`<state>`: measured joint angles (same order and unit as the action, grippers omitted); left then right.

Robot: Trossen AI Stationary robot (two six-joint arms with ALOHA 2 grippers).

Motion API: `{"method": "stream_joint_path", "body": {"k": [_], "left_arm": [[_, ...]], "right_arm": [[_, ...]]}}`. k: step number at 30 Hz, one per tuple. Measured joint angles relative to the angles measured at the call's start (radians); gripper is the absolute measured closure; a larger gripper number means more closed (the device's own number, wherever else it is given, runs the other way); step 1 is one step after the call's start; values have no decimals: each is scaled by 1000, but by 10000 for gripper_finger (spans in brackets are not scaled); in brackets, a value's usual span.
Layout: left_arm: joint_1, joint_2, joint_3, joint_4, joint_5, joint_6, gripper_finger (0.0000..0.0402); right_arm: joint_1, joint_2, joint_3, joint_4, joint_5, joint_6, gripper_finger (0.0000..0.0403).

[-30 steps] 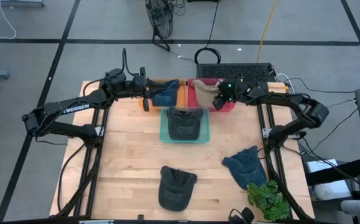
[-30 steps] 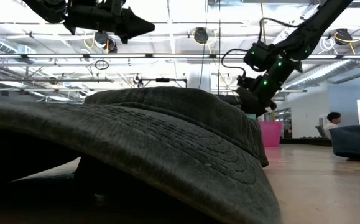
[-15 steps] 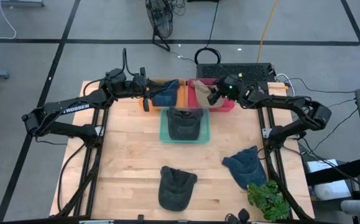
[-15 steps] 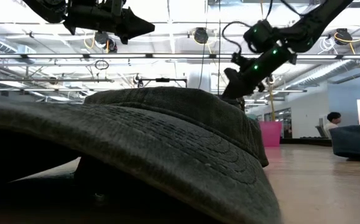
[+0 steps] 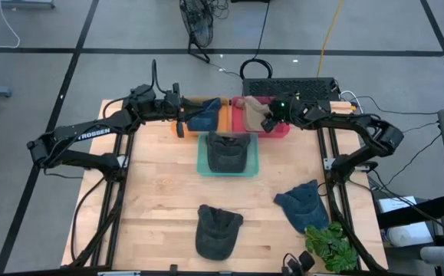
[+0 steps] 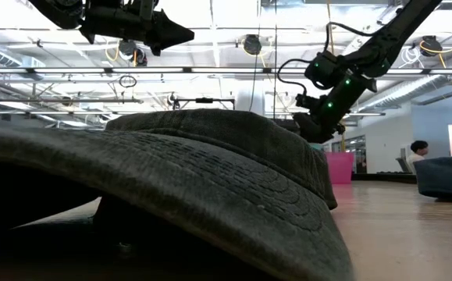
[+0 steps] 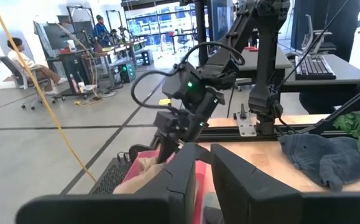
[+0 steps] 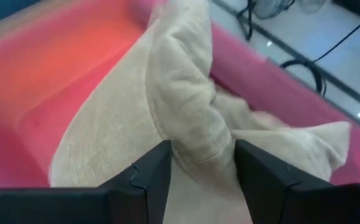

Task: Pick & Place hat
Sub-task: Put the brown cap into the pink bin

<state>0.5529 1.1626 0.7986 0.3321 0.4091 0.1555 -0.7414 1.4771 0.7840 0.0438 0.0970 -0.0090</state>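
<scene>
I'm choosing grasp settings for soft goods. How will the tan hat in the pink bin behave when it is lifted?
Probably floppy: in the right wrist view the tan hat bunches into a fold between the right gripper fingers. It likely sags and drapes rather than holding shape. The cloth looks coarse, so slipping seems unlikely, though it may drag on the pink bin.

High view straight down over my whole bench [image 5: 160, 192], low view at bench-top level pressed against a dark hat [image 6: 210, 179], my left wrist view facing my right arm, my right wrist view close on the tan hat [image 8: 186, 124] in the pink bin [image 8: 55, 68], also seen from overhead at the far edge.
</scene>
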Motion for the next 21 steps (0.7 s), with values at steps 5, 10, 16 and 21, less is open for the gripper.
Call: {"method": "stream_joint_path", "body": {"k": [5,10,16,21], "left_arm": [[0,0,0,8,0,4,339],[-6,0,0,5,0,0,339],[-5,0,0,2,0,0,339],[-5,0,0,3,0,0,339]], "right_arm": [[37,10,1,166,-16,46,248],[57,27,0,96,-183,-14,248],[55,27,0,35,52,-53,248],[46,28,0,85,-55,-31,248]]}}
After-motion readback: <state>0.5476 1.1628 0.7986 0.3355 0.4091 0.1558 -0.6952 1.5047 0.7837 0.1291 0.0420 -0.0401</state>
